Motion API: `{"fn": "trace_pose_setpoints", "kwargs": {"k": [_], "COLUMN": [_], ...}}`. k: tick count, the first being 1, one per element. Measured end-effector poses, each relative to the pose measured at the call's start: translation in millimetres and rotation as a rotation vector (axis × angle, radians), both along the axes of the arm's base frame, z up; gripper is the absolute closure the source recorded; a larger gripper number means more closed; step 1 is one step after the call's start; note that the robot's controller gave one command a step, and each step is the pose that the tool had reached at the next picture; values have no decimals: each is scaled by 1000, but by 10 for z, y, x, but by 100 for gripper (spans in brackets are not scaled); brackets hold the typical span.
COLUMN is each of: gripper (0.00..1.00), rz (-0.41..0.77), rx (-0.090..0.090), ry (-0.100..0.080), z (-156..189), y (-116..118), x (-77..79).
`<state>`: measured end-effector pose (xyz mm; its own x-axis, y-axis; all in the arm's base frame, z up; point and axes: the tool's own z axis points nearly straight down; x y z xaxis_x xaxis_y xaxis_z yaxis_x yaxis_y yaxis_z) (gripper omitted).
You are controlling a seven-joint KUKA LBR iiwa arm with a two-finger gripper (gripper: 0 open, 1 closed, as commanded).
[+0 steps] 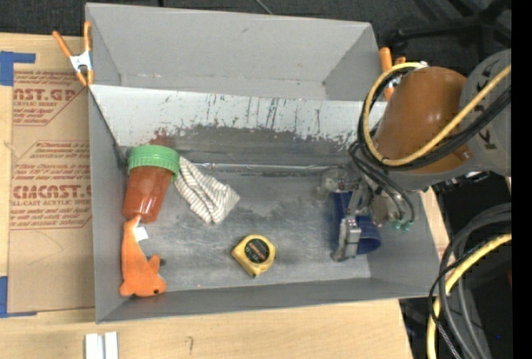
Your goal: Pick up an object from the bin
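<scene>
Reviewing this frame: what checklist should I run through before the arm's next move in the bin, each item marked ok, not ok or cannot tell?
1. Gripper is down at the blue object, at the right end of the bin: ok.
2. Blue object actually gripped: cannot tell.
3. Yellow tape measure lies apart from the gripper: ok.
4. Striped cloth, orange bottle with green cap and orange toy lie at the left, out of the way: ok.
5. Clearance between gripper and the bin's right wall: cannot tell.
</scene>
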<state>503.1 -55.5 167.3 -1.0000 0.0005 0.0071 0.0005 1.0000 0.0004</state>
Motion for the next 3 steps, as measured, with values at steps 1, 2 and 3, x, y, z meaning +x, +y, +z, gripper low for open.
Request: {"fn": "trace_pose_setpoints", "kwargs": {"k": [1, 2, 3], "gripper": [0, 0, 0], "rz": [1, 63, 88], "rx": [-1, -3, -2], "ry": [-8, -15, -18], "z": [43, -265, -408], "y": [1, 155, 233], "x": [18, 214, 247]}}
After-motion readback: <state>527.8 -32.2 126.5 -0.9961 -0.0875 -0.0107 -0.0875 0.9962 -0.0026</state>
